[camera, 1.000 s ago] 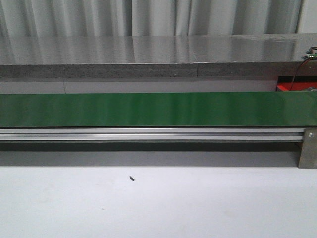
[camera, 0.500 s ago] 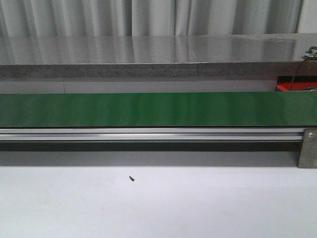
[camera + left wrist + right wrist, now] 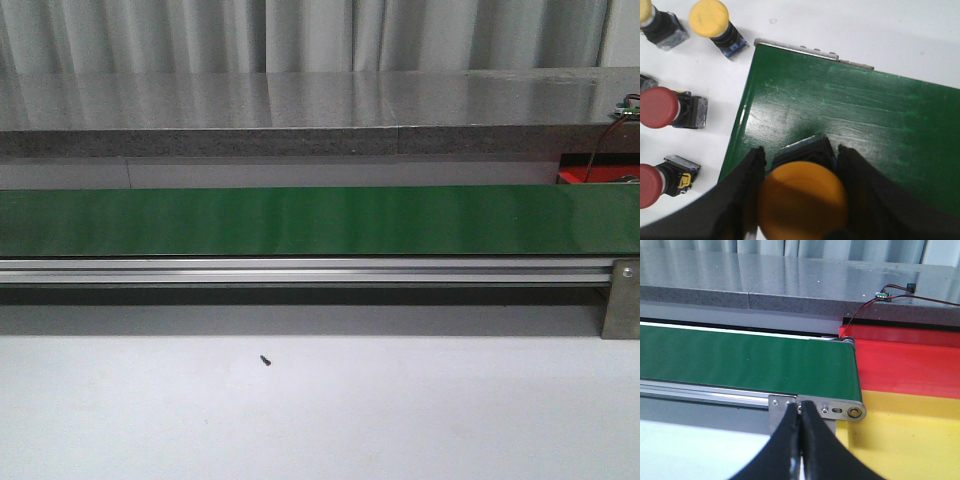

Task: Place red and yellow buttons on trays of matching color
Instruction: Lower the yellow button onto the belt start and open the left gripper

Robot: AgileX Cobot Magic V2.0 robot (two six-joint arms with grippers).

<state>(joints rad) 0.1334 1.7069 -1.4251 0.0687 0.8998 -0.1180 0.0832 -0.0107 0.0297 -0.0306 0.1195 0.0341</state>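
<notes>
Gripping the yellow push-button point(image 3: 802, 197) by its boxy body, our left gripper point(image 3: 800, 192) holds light, rigid plastic with a slippery cap; our right gripper point(image 3: 801, 440) is clenched empty.

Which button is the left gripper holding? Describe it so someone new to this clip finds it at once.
In the left wrist view, start at the green conveyor belt and go to its end beside the loose buttons on the white table. The left gripper is shut on a yellow button over the belt. Unlike the other yellow buttons and the red buttons, it is off the table, between black fingers.
</notes>
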